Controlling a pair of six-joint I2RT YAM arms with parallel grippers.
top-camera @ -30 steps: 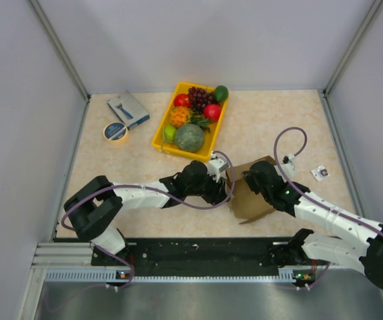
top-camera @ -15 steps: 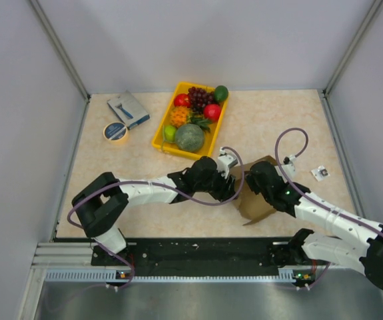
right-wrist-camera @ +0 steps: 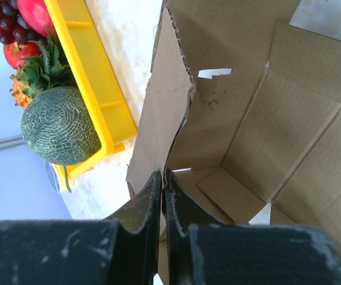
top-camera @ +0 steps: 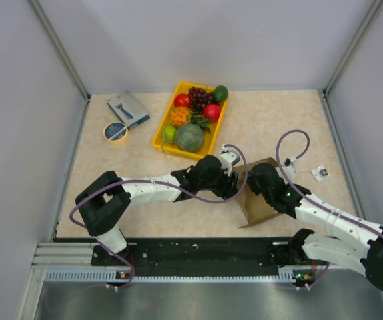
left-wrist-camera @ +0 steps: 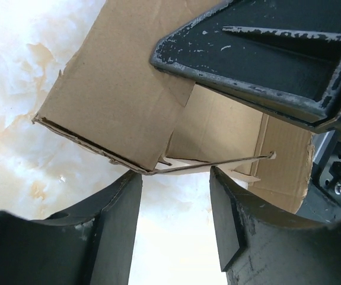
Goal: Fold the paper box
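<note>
Since a second ago our left arm has reached further right and the paper box (top-camera: 259, 208) has slid slightly right with it. It now sits half-raised on the bench (top-camera: 144, 175), right of centre toward the near edge, between our two tools. The left tool (top-camera: 235, 181) is at the box's left side. In its wrist view its fingers (left-wrist-camera: 120, 208) are spread, released, with bare bench between them and the box's lower edge just past the tips. The right tool (right-wrist-camera: 162, 178) is clenched on a thin upright wall of the box (right-wrist-camera: 241, 136), its fingers pressed together over the cardboard edge. Beyond the box, the yellow tray (top-camera: 161, 139) holds a melon (top-camera: 189, 137) and grapes (top-camera: 200, 98). Farther left lie a tape roll (top-camera: 116, 132) and a blue-grey packet (top-camera: 128, 109).
</note>
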